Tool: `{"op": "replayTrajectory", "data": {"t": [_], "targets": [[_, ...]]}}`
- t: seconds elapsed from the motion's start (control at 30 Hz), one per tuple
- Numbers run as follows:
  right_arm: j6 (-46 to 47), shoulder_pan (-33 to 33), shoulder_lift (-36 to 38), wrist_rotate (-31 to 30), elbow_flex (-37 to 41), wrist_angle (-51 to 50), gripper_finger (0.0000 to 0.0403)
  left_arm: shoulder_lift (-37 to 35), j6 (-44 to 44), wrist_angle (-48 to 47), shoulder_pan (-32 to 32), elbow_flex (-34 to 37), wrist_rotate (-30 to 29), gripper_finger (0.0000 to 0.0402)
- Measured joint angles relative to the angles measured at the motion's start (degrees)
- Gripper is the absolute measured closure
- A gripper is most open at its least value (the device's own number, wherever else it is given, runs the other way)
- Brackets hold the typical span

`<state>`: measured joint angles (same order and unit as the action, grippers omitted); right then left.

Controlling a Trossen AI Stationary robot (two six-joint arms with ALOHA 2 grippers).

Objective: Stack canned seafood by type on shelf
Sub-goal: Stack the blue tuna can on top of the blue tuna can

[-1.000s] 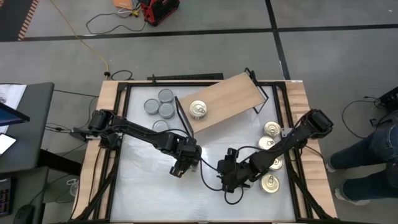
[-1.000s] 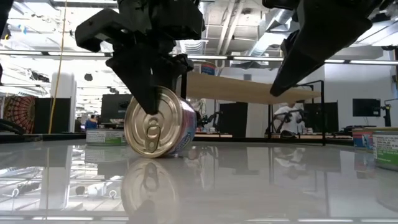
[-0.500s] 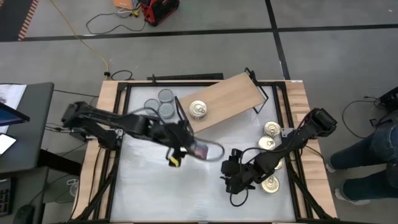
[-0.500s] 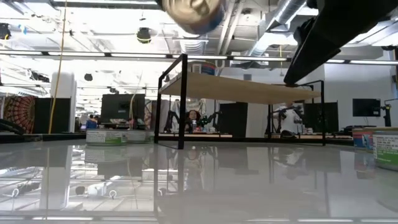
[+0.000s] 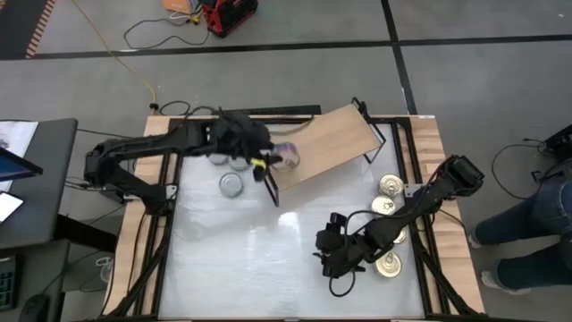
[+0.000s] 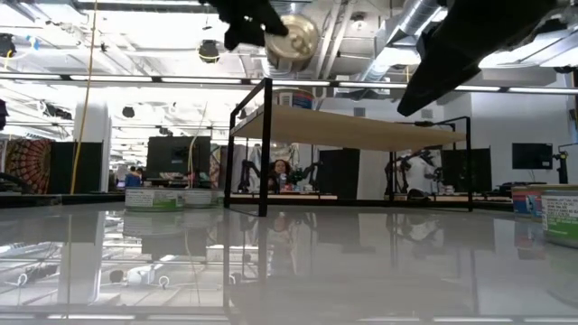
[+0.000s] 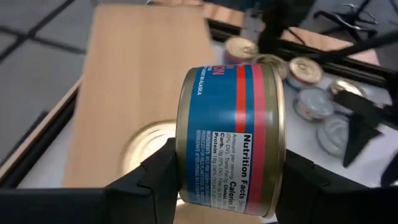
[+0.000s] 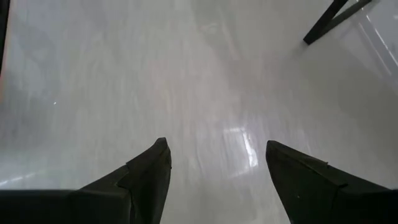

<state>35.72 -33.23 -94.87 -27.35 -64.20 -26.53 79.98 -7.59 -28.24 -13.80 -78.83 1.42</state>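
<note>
My left gripper (image 5: 271, 161) is shut on a tin with a blue and red label (image 7: 233, 137), held above the left end of the tan wooden shelf (image 5: 335, 134). In the low view this tin (image 6: 293, 36) is high above the shelf board (image 6: 361, 126). A gold-lidded tin (image 7: 140, 149) rests flat on the shelf below it. My right gripper (image 5: 329, 255) is open and empty over the white table (image 8: 217, 168). Grey-topped tins (image 5: 231, 184) lie at the far left, and gold-lidded tins (image 5: 391, 185) lie at the right. My left gripper pinches the tin between its two fingers (image 7: 155, 180), one on each flat end (image 7: 183, 165). The tin is turned on its side with the label wall toward the wrist camera. It is lifted clear, above the shelf and the tin lying there.
The shelf stands askew at the table's far side on a thin black frame (image 6: 264, 144). A black frame rims the table (image 5: 170, 224). A person's legs (image 5: 527, 228) show beyond the right edge. A bare stretch of white table (image 5: 232, 250) lies in the near middle.
My left gripper has lifted the tin, which stood on its edge on the table, and carried it up and toward the far edge, to above the shelf's left end. The tin is now clear of the table. My right gripper has stayed open near the same spot.
</note>
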Motion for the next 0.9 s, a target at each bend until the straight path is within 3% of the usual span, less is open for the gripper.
{"op": "replayTrajectory", "data": {"t": [0.37,0.57,0.9], "targets": [[-0.81,0.37,0.00,0.02,0.00,0.54,0.0117,5.22,-8.77,0.52,-11.37,-0.04,19.35,0.0211],[-0.85,0.37,-0.02,0.02,0.00,0.64,0.0117,7.84,-8.60,2.41,-11.37,-0.09,23.82,0.0211],[-1.38,0.37,-0.02,0.02,0.00,0.88,0.0117,8.12,-8.61,2.57,-11.24,-0.09,26.06,0.0211]]}}
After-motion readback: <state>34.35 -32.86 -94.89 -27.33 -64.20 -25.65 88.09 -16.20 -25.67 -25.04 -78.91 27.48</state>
